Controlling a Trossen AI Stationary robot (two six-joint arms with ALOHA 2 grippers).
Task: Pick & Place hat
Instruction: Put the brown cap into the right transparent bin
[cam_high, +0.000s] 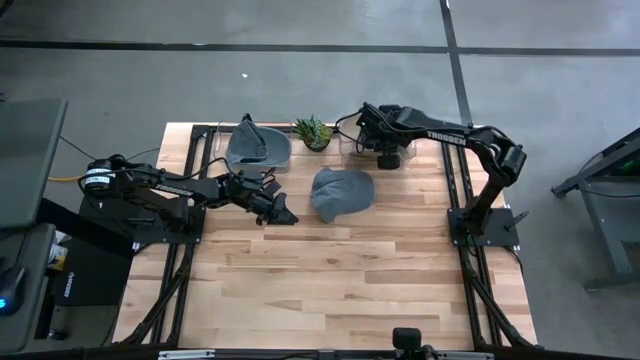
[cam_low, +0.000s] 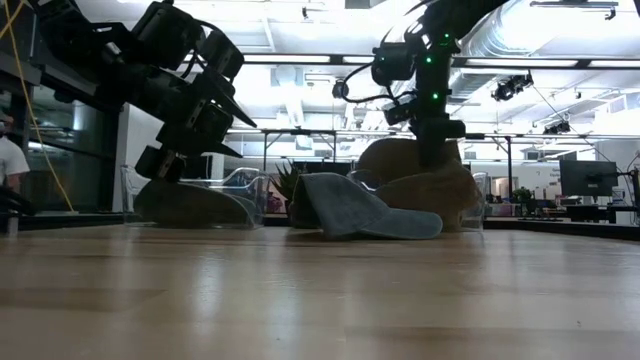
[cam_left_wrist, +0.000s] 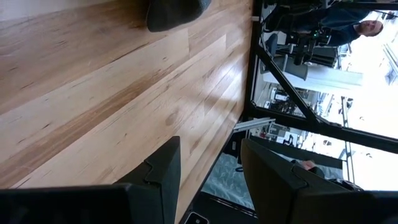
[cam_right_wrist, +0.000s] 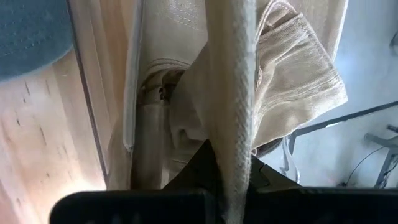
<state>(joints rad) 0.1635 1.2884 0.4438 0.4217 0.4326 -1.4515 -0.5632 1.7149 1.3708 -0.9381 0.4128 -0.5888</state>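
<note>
A blue-grey hat (cam_high: 342, 193) lies crown up on the wooden table, near the far middle; it also shows in the low view (cam_low: 365, 210). A beige hat (cam_low: 425, 190) sits in the clear bin (cam_high: 362, 152) at the far right. My right gripper (cam_high: 388, 158) reaches down into that bin and is shut on the beige hat. A grey hat (cam_high: 252, 140) lies in the clear bin (cam_high: 258, 152) at the far left. My left gripper (cam_high: 278, 212) hovers open above the table, left of the blue-grey hat, with nothing between its fingers (cam_left_wrist: 163, 174). My right gripper pinches a rolled, stitched edge (cam_right_wrist: 231, 118) of the beige hat between its two fingers (cam_right_wrist: 202, 165). It comes steeply from above, and the edge runs along the fingers. The rest of the hat bunches beyond the fingertips inside the bin; whether it is lifted clear I cannot tell.
A small potted plant (cam_high: 314, 132) stands between the two bins at the far edge. Black frame rails (cam_high: 455, 190) run along the table's left and right sides. The near half of the table (cam_high: 330, 290) is bare wood. A person (cam_left_wrist: 348, 25) shows in the room beyond.
</note>
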